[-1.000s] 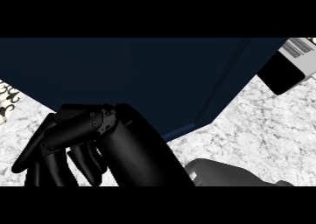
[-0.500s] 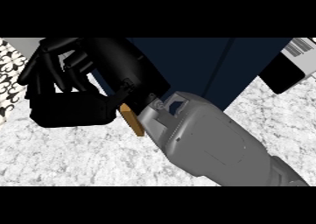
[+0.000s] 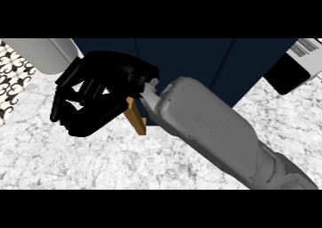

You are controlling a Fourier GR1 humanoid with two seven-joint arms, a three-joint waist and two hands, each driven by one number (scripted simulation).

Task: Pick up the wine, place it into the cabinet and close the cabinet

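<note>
No wine bottle shows anywhere in the head view. My right hand [image 3: 101, 93] is over the left part of the dark navy cabinet [image 3: 189, 62], its grey forearm [image 3: 209, 133] running in from the lower right. The fingers are curled, and I see nothing held in them. A narrow brown wooden edge [image 3: 135, 118] sticks out just below the wrist, at the cabinet's lower front. I cannot tell whether the hand touches it. My left hand is out of sight.
A white and black appliance [image 3: 298, 64] stands at the upper right. A light grey rounded shape [image 3: 41, 53] lies at the upper left, beside a patterned black and white strip [image 3: 5, 84]. Marbled counter [image 3: 91, 164] spreads below the cabinet.
A second ago the hand hung low in front of the navy surface. It rose to the cabinet's left part, the forearm and brown edge came into view, and it has since shifted slightly down.
</note>
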